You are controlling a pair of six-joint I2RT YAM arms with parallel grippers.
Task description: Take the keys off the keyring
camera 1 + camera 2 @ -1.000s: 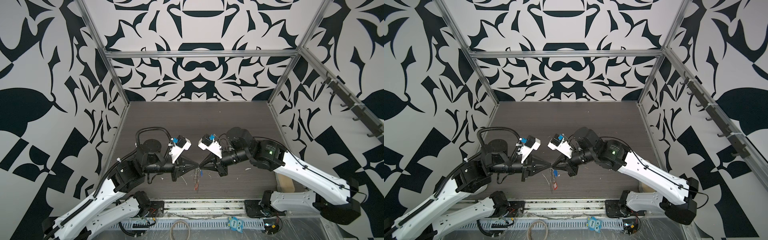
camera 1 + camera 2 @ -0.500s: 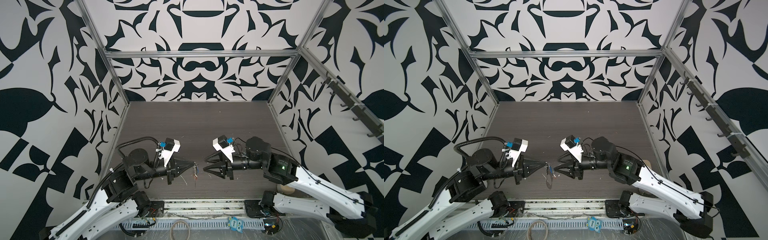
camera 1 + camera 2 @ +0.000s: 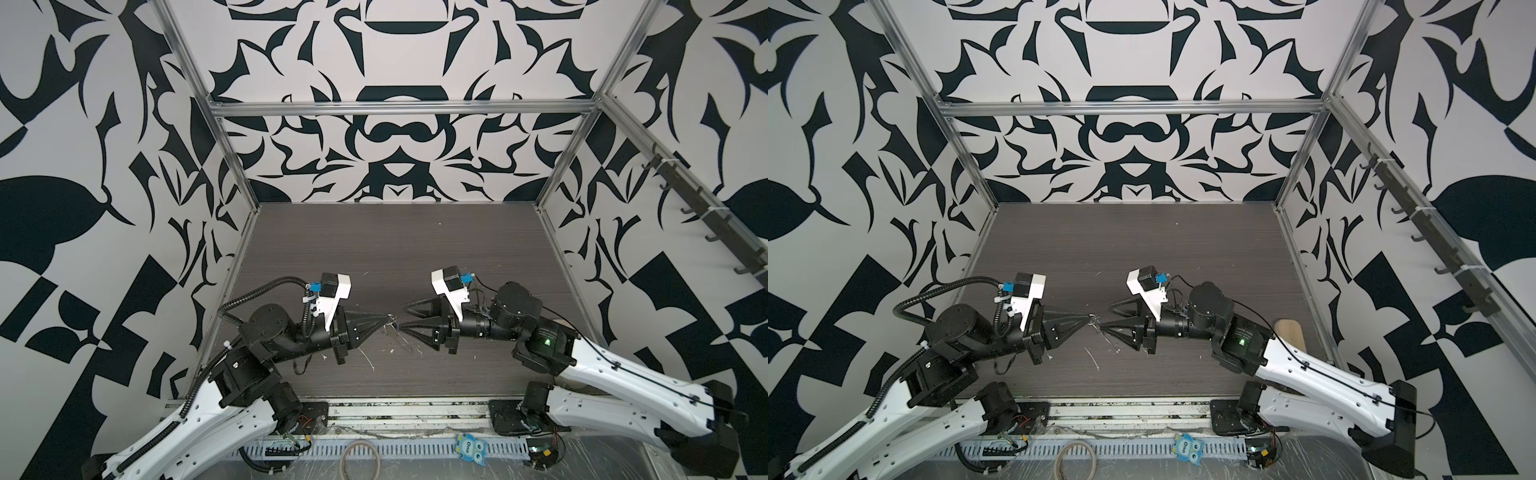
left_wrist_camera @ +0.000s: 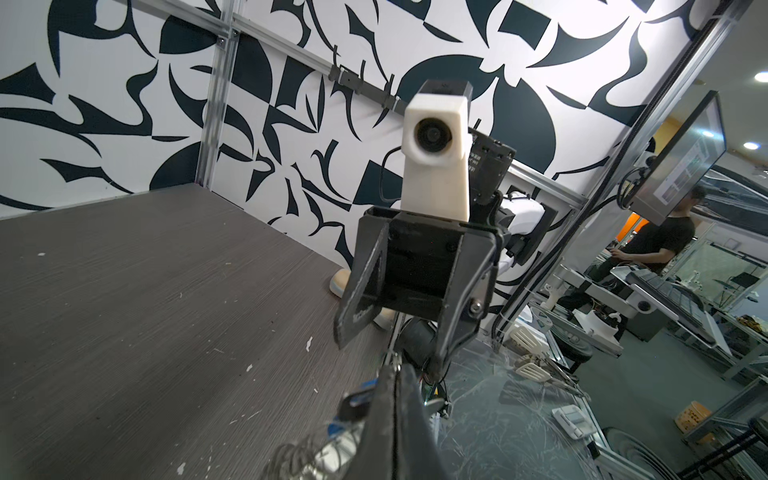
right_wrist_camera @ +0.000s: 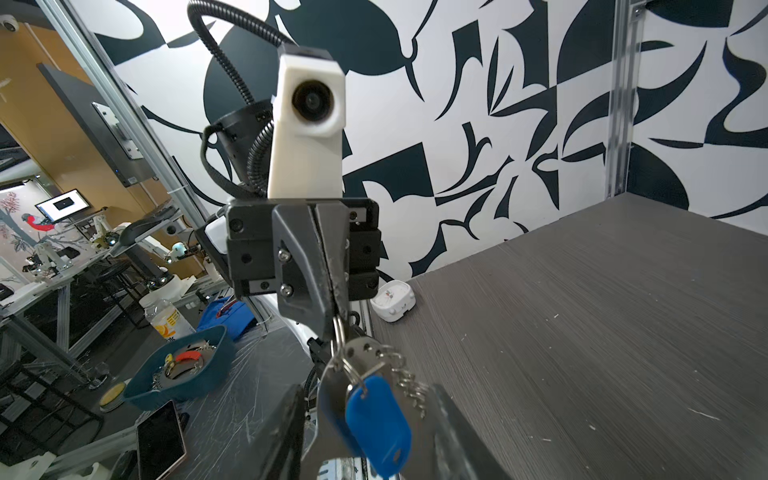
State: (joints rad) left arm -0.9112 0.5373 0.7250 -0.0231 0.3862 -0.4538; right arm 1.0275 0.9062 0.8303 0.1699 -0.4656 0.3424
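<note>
Clamped fully shut in the left end effector (image 5: 334, 320): a split ring of the keyring (image 5: 360, 351), held aloft over the table (image 3: 374, 249) toward its 6 o'clock edge, probably to let the blue-tagged key (image 5: 376, 419) dangle free. At 3 o'clock of it, the right end effector (image 3: 403, 320), jaws roughly half apart, gripping nothing, straddling that key without pinching, seemingly poised to seize and work it off.

"One" on blue owl tag (image 3: 468, 447) (both top views)
</note>
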